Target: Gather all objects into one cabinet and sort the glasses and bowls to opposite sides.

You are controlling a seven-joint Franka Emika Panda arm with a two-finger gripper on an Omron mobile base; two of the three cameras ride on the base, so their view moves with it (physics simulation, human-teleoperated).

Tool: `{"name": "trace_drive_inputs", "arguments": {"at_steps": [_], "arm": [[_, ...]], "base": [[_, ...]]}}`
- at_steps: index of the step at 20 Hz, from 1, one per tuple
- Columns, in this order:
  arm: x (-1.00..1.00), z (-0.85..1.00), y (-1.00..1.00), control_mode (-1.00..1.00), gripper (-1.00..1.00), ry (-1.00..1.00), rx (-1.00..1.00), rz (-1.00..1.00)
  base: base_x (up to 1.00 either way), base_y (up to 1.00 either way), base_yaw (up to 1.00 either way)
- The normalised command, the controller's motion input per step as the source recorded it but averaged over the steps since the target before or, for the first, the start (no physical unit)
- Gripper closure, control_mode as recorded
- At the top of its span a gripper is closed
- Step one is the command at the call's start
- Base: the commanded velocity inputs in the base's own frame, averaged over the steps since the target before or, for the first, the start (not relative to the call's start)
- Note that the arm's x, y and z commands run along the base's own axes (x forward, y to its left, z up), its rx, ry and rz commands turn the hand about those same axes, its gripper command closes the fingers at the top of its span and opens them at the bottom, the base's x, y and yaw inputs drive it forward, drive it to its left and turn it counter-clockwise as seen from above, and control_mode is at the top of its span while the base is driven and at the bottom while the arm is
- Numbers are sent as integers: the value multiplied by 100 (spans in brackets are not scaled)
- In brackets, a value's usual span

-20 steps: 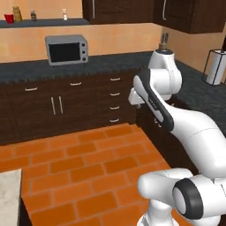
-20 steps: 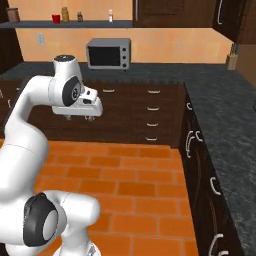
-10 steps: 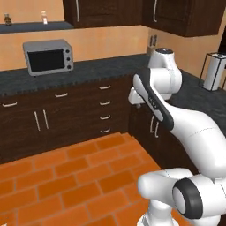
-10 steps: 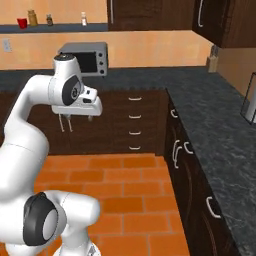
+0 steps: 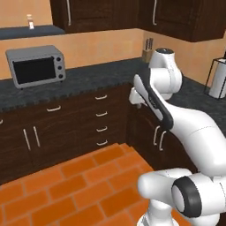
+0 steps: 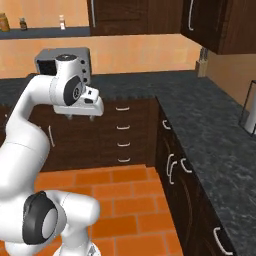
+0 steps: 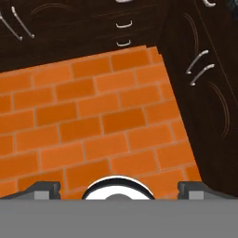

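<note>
End effector (image 6: 80, 116) open above brick floor (image 7: 93, 121); its fingertips barely visible.

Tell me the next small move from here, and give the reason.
Probably keep turning the base toward the wall cabinets and look for the tableware. The end effector is open and holds nothing, hanging over bare brick floor. The countertop in sight carries a microwave but no cup or bowl, so nothing is within reach to grasp.

A dark speckled worktop (image 5: 84, 81) ran along the wall and turned the corner. On it stood a grey microwave oven (image 5: 36, 65), a knife block (image 5: 147, 51) in the corner, and a white cylinder in a wire frame (image 5: 218, 78).
</note>
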Motion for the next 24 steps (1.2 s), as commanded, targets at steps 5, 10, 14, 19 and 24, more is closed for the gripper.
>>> {"name": "trace_drive_inputs", "arguments": {"at_steps": [5, 10, 14, 19, 24], "arm": [[0, 0, 0, 100, -100, 0, 0, 0], [0, 0, 0, 100, -100, 0, 0, 0], [0, 0, 0, 100, -100, 0, 0, 0], [0, 0, 0, 100, -100, 0, 0, 0], [0, 0, 0, 100, -100, 0, 0, 0]], "base": [[61, 69, 5], [98, 29, 38], [100, 3, 27], [77, 45, 15], [38, 63, 49]]}}
